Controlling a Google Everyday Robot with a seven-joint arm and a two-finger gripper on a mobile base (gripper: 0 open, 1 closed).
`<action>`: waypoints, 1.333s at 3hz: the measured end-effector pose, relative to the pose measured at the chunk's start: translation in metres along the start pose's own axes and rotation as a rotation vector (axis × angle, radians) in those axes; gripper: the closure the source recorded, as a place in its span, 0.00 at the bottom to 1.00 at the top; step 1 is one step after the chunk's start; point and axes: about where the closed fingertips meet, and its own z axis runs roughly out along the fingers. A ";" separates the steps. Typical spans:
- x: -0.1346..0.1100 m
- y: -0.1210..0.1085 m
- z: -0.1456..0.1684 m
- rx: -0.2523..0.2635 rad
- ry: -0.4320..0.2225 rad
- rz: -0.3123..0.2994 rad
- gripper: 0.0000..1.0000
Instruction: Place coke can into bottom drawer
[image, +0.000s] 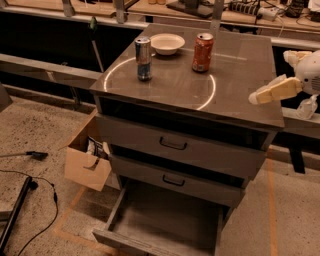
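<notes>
Cabinet top (240, 70): red can (202, 46), tool (272, 77) right

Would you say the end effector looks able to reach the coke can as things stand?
Probably yes: the end effector hovers at the edge of the cabinet top, with only bare surface between it and the coke can.

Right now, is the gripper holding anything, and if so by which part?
Nothing is held. The gripper hangs empty by the right edge of the cabinet top; the coke can stands on that top, well apart from it.
</notes>
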 end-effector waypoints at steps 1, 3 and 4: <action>0.000 -0.033 0.026 0.069 -0.075 -0.002 0.00; 0.001 -0.042 0.037 0.110 -0.098 0.023 0.00; -0.015 -0.063 0.074 0.177 -0.146 0.037 0.00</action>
